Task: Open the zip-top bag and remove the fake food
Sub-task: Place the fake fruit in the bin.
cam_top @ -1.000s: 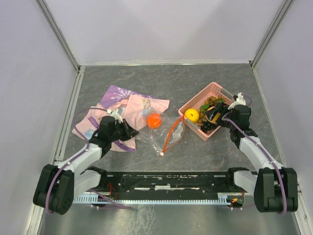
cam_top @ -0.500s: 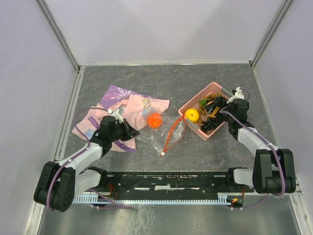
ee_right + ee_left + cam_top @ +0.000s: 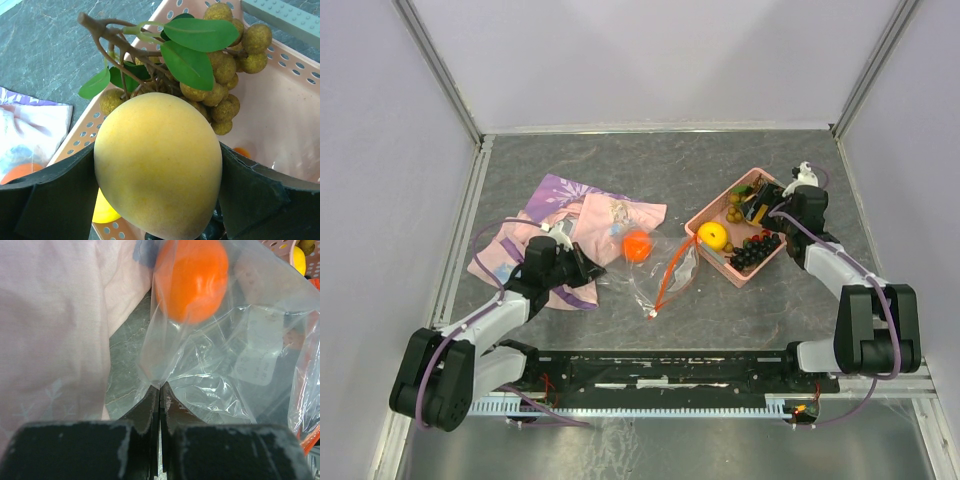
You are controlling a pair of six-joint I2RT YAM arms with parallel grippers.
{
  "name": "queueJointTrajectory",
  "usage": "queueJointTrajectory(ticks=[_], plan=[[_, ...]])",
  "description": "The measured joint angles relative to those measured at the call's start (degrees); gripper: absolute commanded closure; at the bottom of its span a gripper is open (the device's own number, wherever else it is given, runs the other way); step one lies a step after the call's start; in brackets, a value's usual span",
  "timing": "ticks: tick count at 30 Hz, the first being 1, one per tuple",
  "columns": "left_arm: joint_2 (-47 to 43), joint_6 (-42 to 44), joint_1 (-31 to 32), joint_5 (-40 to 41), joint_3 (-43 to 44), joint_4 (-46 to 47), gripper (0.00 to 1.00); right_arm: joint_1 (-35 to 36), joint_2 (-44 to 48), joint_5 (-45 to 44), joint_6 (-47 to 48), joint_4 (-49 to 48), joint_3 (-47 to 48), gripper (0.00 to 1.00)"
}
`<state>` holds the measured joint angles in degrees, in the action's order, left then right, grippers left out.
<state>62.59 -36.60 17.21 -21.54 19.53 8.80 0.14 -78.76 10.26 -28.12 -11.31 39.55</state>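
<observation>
yellow fruit point(image 3: 157, 165) in right claw point(image 3: 156, 192), above basket point(image 3: 280, 115)

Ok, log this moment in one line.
left jaws: shut on bag edge | right jaws: gripping yellow fruit above basket | orange: inside bag

The fruit point(image 3: 636, 245) is yellow, the basket point(image 3: 720, 195) pink.

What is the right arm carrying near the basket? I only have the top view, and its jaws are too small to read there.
Observer: A large yellow fruit, pinched between the right jaws; it fills the right wrist view.
Operator: And on the left, are the jaws on the pink cloth or the bag?
Observer: The bag. The left wrist view shows the left jaws shut on a corner of the zip-top bag, beside the cloth's edge.
</observation>
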Motion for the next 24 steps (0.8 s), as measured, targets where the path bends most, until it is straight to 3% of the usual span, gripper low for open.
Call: queueJointTrajectory(ticks=[2, 24], plan=[[0.1, 0.0, 0.0, 0.0, 0.0, 0.0, 0.97, 0.0, 0.0, 0.2, 0.5, 0.2, 0.0, 0.01], [0.5, 0.0, 0.0, -0.4, 0.0, 0.7, 0.97, 1.8, 14.2, -0.3, 3.0, 8.0, -1.1, 0.01]])
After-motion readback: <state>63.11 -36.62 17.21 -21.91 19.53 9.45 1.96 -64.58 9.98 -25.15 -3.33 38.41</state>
